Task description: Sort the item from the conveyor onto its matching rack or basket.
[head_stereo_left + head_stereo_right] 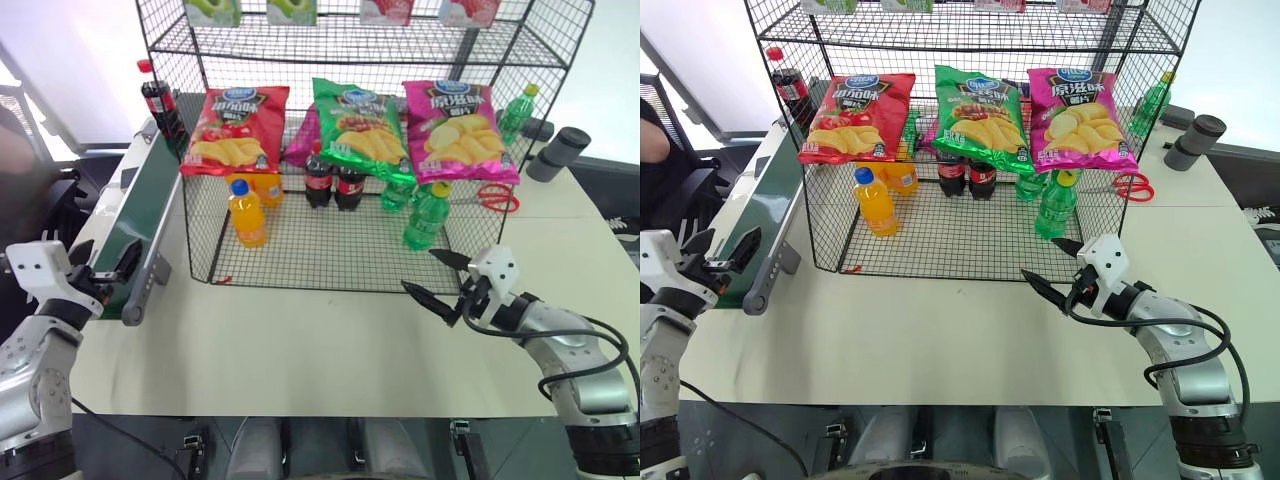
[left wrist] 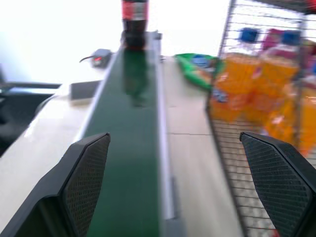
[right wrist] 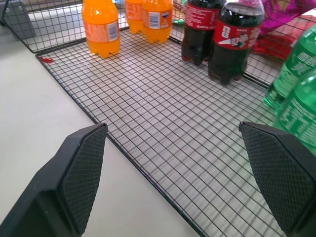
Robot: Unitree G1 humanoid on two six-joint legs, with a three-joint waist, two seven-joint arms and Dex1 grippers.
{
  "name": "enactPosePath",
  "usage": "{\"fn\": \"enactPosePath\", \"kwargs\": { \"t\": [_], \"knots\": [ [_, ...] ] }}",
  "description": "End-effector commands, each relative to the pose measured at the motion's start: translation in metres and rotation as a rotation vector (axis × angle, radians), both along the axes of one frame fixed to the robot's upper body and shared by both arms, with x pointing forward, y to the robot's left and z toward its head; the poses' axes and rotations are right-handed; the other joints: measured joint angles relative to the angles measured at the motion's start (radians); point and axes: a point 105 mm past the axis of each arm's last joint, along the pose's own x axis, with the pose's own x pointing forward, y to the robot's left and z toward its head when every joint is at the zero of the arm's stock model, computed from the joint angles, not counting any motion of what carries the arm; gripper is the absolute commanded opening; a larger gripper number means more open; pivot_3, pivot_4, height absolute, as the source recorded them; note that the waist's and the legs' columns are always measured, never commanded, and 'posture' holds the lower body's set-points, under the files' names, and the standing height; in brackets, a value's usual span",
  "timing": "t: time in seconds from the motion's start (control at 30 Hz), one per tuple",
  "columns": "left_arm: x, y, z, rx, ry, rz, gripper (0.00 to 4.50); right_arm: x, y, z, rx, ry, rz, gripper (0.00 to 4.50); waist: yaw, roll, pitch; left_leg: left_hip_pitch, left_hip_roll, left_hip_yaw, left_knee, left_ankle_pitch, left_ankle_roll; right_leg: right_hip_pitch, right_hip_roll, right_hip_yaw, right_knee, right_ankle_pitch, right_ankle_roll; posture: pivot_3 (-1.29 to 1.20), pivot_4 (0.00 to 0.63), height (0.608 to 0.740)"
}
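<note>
**Cola bottle waits at the far end of the conveyor, both grippers empty**

The small cola bottle [image 1: 158,100], red-capped with a red label, stands upright at the far end of the dark green conveyor [image 1: 150,205], just outside the left rear corner of the black wire rack [image 1: 350,150]. The belt runs along the left edge of the pale table [image 1: 300,350], beside the rack.

Red, green and pink crisp bags hang across the rack's front. On its bottom tier stand orange-drink bottles [image 1: 247,212] at the left, two more cola bottles [image 1: 335,182] in the middle and green bottles [image 1: 427,212] at the right. Red scissors [image 1: 492,197] lie on the table behind the rack's right side.

The left gripper [image 1: 720,255] sits at the near end of the conveyor, pointing level along the belt toward the bottle, its fingers spread wide and holding nothing. The right gripper [image 1: 440,280] hovers over the table just before the rack's front edge, angled toward the rack, fingers also spread wide and empty.
</note>
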Motion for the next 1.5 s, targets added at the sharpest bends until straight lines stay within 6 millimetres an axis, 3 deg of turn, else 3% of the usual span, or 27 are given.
{"fn": "enactPosePath", "kwargs": {
  "t": [0.03, 0.43, 1.5],
  "knots": [
    [0.001, 0.014, 0.004, 0.072, -0.028, 0.099, 4.50, -0.001, 0.013, 0.016, 0.018, -0.067, 0.041, 4.44, 0.000, 0.000, 0.000, 0.000, 0.000, 0.000, 0.000, 0.000, 0.000, 0.000, 0.000, 0.000, 0.000, 0.000, 0.000, 0.00, 0.150, 0.740],
    [0.016, 0.009, -0.002, 0.106, -0.027, 0.084, 4.50, -0.014, 0.035, 0.015, 0.037, -0.061, 0.090, 4.44, -0.001, -0.002, -0.001, 0.000, 0.000, 0.000, 0.000, 0.000, 0.000, 0.000, -0.001, 0.000, 0.000, 0.000, 0.000, 0.00, 0.150, 0.740],
    [0.020, 0.013, 0.005, 0.134, -0.097, 0.123, 4.50, -0.011, 0.041, 0.011, 0.044, -0.058, 0.106, 4.44, -0.002, -0.002, -0.001, 0.000, 0.000, 0.000, 0.000, 0.000, 0.000, 0.000, -0.002, 0.000, 0.000, 0.000, 0.000, 0.00, 0.150, 0.740]
  ]
}}
